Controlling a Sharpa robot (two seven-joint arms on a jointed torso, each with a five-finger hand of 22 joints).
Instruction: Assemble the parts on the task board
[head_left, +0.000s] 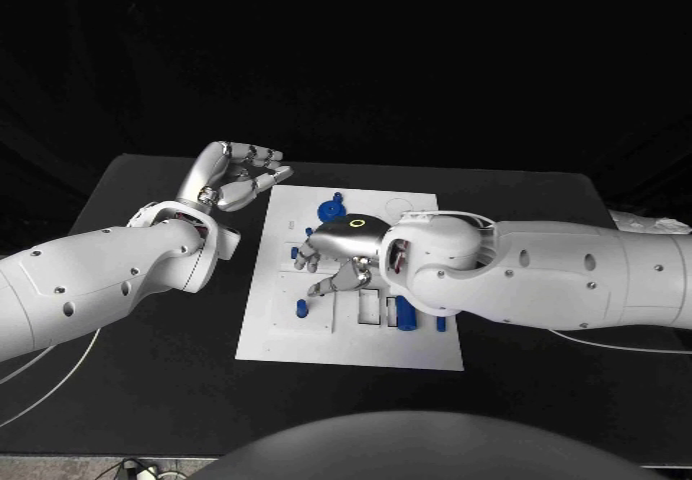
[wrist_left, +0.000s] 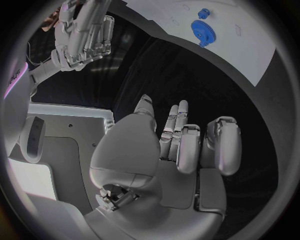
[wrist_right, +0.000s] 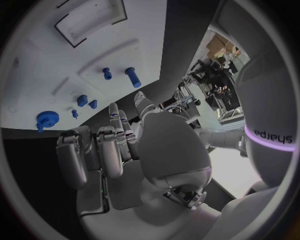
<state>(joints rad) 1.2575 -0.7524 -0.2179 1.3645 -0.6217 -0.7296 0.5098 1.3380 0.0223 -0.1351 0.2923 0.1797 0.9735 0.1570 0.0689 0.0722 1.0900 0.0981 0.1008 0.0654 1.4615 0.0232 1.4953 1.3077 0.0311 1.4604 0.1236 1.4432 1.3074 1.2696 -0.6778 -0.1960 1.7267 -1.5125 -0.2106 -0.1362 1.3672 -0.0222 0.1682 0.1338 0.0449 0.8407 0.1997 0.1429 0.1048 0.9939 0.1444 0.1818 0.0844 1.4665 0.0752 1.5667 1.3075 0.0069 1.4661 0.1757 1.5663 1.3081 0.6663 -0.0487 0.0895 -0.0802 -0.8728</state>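
The white task board (head_left: 289, 335) lies in the middle of the black table. A blue gear (head_left: 332, 210) sits near its far edge, and small blue pegs (head_left: 407, 318) stand near the slots at its near right. My right hand (head_left: 340, 256) hovers over the board's middle, fingers loosely bent and apart, holding nothing. In the right wrist view the right hand (wrist_right: 125, 150) is below the gear (wrist_right: 45, 119) and two blue pegs (wrist_right: 132, 76). My left hand (head_left: 231, 176) is raised off the board's far left corner, empty. The left hand (wrist_left: 178, 150) faces the gear (wrist_left: 201, 29).
A rectangular recess (wrist_right: 90, 20) and narrow slots (head_left: 369, 310) are cut into the board. Small blue pieces (wrist_right: 82, 100) lie near the board's left edge. Bare black table (head_left: 159, 390) surrounds the board. A white cable (head_left: 635, 345) runs at the right.
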